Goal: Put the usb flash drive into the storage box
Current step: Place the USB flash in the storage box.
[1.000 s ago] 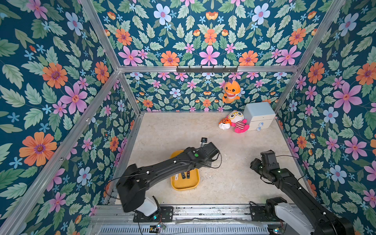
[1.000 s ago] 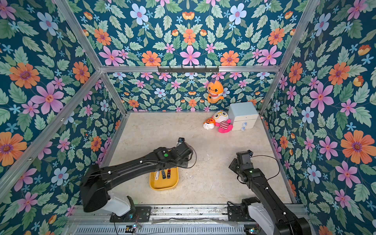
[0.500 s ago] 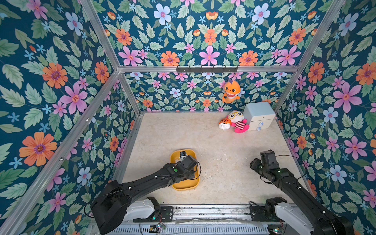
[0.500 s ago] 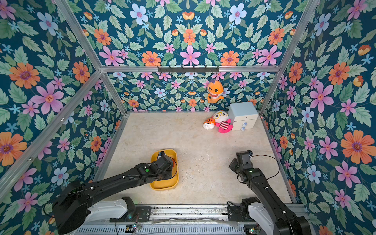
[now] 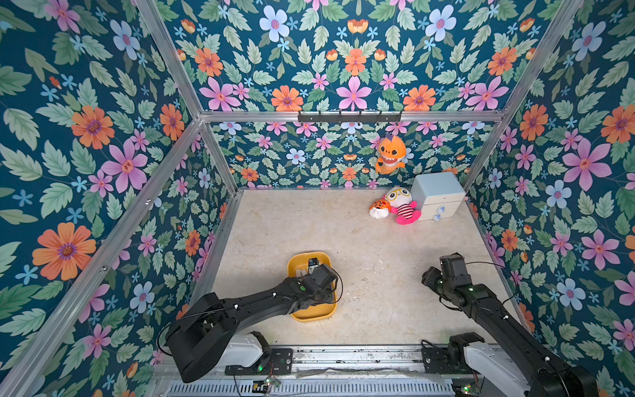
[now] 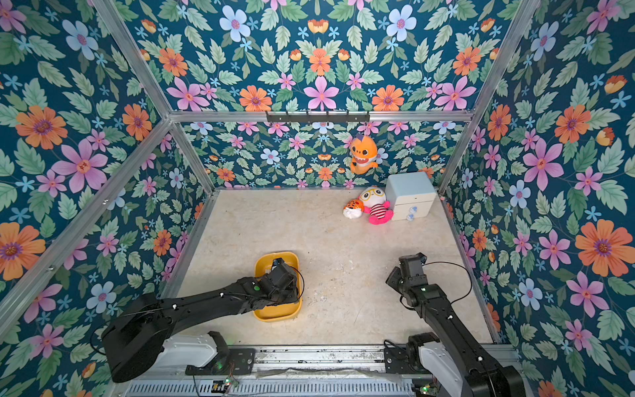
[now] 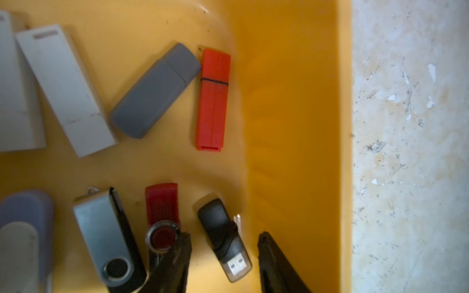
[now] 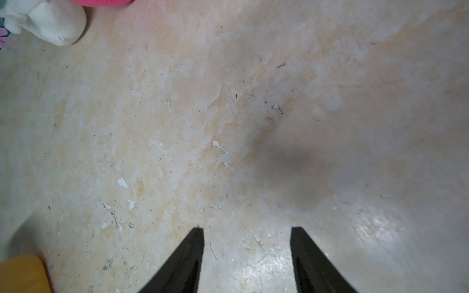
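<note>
The storage box (image 5: 311,318), a shallow yellow tray, sits near the front left in both top views (image 6: 275,316). My left gripper (image 7: 225,235) hangs low inside it, by its wall (image 7: 291,126), and is open. A black usb flash drive (image 7: 220,228) with a clear cap lies on the tray floor between the two fingers, with a gap on each side. In both top views the left wrist (image 5: 318,275) covers most of the tray. My right gripper (image 8: 247,228) is open over bare floor, nothing between its fingers.
Several other drives lie in the tray: white (image 7: 63,88), grey (image 7: 154,91), red (image 7: 213,99), a silver swivel one (image 7: 104,236). Plush toys (image 5: 398,206) and a pale blue drawer cabinet (image 5: 438,196) stand at the back right. An orange plush (image 5: 390,158) hangs on the back wall.
My left arm drew back from the floor beyond the tray to inside the tray. Its jaws went from shut to open, and the black drive now lies loose between them. The right arm has not moved.
</note>
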`<state>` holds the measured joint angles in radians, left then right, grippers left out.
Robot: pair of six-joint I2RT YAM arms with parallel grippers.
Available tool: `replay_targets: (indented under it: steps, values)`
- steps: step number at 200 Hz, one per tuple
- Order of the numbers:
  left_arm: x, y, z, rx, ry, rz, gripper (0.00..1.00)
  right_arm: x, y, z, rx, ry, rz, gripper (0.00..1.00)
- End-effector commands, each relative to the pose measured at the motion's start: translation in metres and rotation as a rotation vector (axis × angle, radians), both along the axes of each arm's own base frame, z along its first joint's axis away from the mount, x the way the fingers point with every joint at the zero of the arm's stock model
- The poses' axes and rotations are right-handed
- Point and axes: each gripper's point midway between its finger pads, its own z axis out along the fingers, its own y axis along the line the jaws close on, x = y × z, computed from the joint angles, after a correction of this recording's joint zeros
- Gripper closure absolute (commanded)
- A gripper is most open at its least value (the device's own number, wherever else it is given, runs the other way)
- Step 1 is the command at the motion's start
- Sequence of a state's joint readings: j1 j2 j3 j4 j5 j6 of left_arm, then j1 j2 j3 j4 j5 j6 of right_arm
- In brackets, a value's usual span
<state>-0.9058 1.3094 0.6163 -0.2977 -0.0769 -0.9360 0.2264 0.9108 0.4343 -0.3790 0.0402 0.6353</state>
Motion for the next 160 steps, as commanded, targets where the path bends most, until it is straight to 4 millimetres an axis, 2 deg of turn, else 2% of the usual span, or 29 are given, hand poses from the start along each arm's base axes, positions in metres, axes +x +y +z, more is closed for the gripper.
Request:
replay_targets:
  steps: [1, 23, 39, 51, 73, 94, 111, 121, 132, 146, 160]
  values:
    - [0.007, -0.004, 0.022, 0.001, -0.059, -0.02, 0.41, 0.002, 0.0, 0.001, 0.0, -0.004, -0.003, 0.4]
    - [0.019, -0.007, 0.062, -0.003, -0.146, -0.044, 0.36, 0.003, 0.001, 0.0, -0.001, 0.003, -0.001, 0.4]
    - [0.033, 0.004, 0.096, 0.042, -0.245, -0.018, 0.31, 0.006, 0.001, 0.004, -0.005, -0.014, 0.01, 0.4]
    - [0.044, 0.025, 0.121, 0.129, -0.335, 0.038, 0.28, 0.012, 0.0, 0.014, -0.018, -0.038, 0.011, 0.4]
    - [0.066, 0.071, 0.165, 0.227, -0.514, 0.17, 0.23, 0.037, 0.001, 0.054, -0.047, -0.165, 0.029, 0.38]
    - [0.079, 0.132, 0.197, 0.311, -0.702, 0.373, 0.17, 0.064, 0.003, 0.084, -0.1, -0.309, 0.078, 0.3]
    - [0.072, 0.188, 0.206, 0.386, -0.823, 0.595, 0.1, 0.08, -0.001, 0.097, -0.177, -0.398, 0.098, 0.23]
    - [0.067, 0.21, 0.207, 0.419, -0.896, 0.665, 0.09, 0.087, -0.005, 0.1, -0.224, -0.453, 0.1, 0.15]
    - [0.063, 0.226, 0.204, 0.446, -0.977, 0.705, 0.07, 0.091, -0.011, 0.103, -0.281, -0.524, 0.089, 0.09]
    - [0.059, 0.243, 0.186, 0.478, -1.02, 0.752, 0.03, 0.092, -0.022, 0.106, -0.354, -0.602, 0.058, 0.03]
    - [0.062, 0.251, 0.168, 0.498, -1.033, 0.755, 0.03, 0.091, -0.036, 0.106, -0.423, -0.645, -0.004, 0.01]
